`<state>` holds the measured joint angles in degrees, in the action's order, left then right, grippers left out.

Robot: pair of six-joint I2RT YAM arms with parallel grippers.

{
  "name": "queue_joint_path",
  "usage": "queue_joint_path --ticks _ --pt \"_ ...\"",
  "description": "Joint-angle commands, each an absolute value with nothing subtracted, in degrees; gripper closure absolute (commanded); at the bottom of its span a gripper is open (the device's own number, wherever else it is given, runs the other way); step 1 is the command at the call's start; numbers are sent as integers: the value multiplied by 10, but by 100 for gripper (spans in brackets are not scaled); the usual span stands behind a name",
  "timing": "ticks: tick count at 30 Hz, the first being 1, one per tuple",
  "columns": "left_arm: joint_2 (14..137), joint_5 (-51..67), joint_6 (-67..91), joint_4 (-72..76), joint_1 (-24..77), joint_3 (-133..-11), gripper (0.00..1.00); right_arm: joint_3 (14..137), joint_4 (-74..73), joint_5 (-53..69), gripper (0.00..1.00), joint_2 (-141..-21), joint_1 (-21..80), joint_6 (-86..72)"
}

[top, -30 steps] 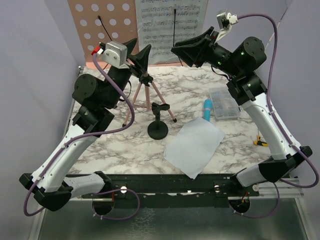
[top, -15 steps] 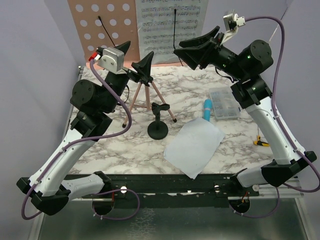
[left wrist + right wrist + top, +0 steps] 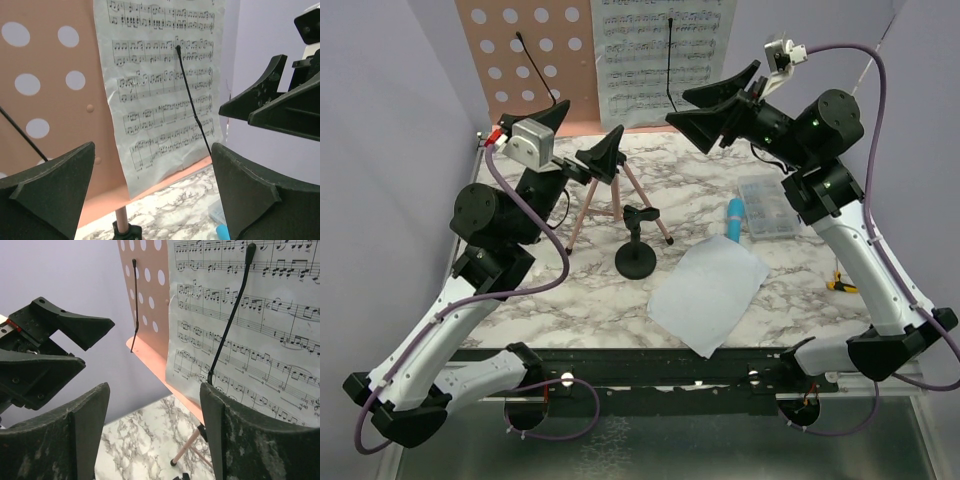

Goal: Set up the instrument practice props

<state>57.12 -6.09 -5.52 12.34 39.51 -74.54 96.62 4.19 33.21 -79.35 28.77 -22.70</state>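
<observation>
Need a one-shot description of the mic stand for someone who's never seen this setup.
On the white marble-patterned table, find the pink hole-dotted music stand at the back. Just in front of its thin tripod legs stands the small black microphone stand. Unlike the tripod, it is one short post on a flat round base.

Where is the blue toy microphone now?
In the top view the blue toy microphone lies right of centre, beside the clear compartment box and just beyond the loose white page.
</observation>
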Motion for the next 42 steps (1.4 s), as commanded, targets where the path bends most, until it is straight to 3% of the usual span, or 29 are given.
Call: queue_joint_path --ticks 1,9,20,26,33,42 --pt "527 -40 -24 141 397 -700 1 934 54 314 21 -755 287 -229" --pt "419 -46 56 140 397 -576 1 813 50 278 11 -678 287 -238" --pt "241 -124 169 77 397 -371 1 569 -18 207 8 -551 287 -236" --pt "152 -172 279 19 397 -261 1 452 -61 199 7 -540 287 -239" --pt "47 -163 429 -24 397 -128 2 309 21 225 7 -544 287 -329" --pt "61 -157 496 -66 397 -86 2 270 2 159 4 -543 287 -336"
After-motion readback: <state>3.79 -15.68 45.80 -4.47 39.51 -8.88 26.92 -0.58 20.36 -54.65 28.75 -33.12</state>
